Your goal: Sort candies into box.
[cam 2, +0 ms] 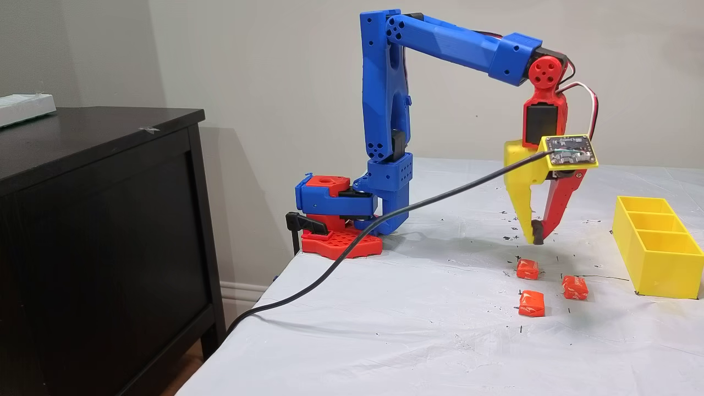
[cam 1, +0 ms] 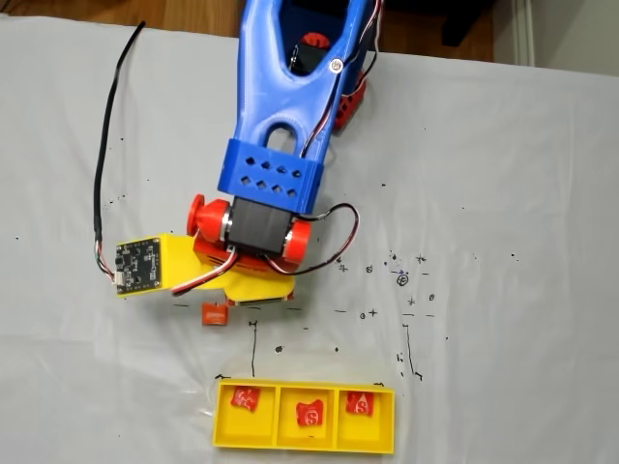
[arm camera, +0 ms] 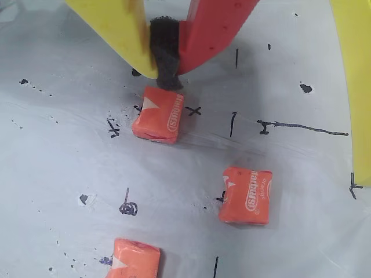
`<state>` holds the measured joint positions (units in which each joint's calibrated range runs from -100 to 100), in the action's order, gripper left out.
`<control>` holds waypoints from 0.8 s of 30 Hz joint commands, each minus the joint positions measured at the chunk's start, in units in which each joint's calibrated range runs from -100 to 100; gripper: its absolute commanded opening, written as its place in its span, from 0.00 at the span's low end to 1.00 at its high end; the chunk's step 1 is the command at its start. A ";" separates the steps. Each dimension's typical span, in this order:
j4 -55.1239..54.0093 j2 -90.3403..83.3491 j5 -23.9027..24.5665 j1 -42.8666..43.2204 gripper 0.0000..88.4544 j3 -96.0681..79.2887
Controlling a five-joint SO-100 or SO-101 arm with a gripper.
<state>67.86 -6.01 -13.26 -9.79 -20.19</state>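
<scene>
Here the hand [cam 2: 536, 237], pinched closed and empty, hovers above three loose candies [cam 2: 528, 269].

In the side fixed view, bare tabletop [cam 2: 385, 330] spreads across the lower middle. Three candies [cam 2: 528, 269] lie loose right of centre, gaps between them. The box [cam 2: 654, 247] walls off the right edge; a cable [cam 2: 341, 258] crosses the centre.

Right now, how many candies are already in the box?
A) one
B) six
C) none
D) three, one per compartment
D: a fixed view shows the box holding one candy in each compartment: left, middle, right.
</scene>
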 commanded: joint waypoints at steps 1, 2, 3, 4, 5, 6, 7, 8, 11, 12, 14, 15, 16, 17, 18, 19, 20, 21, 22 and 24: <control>0.62 -5.10 -0.78 -1.35 0.01 0.12; 0.79 -5.10 -0.98 -1.53 0.01 -0.07; 0.87 -4.93 -1.27 -1.71 0.02 -0.25; 0.95 -4.68 -1.47 -1.98 0.02 -0.43; 0.95 -4.60 -1.61 -2.25 0.04 -0.61; 0.95 -4.43 -1.61 -2.62 0.07 -0.70; 1.03 -4.26 -1.71 -2.98 0.10 -0.70; 1.12 -4.17 -1.86 -3.25 0.11 -0.89; 0.62 -4.60 -2.44 -4.07 0.16 -2.43; 0.21 -4.93 -2.64 -4.16 0.19 -3.07; -0.28 -5.36 -2.93 -4.34 0.25 -3.98; -0.28 -5.44 -3.03 -4.43 0.26 -4.07; -0.28 -5.44 -3.13 -4.61 0.27 -4.07; -0.19 -5.36 -3.37 -4.88 0.28 -4.16; -0.19 -5.36 -3.42 -4.88 0.29 -4.25; -0.28 -5.27 -3.47 -4.88 0.30 -4.35; -0.28 -5.19 -3.47 -4.88 0.31 -4.44; -0.36 -5.02 -3.47 -4.88 0.31 -4.44; -0.44 -4.85 -3.57 -4.88 0.31 -4.53; -0.60 -4.68 -3.61 -4.88 0.32 -4.62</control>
<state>67.78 -6.09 -16.58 -14.79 -24.89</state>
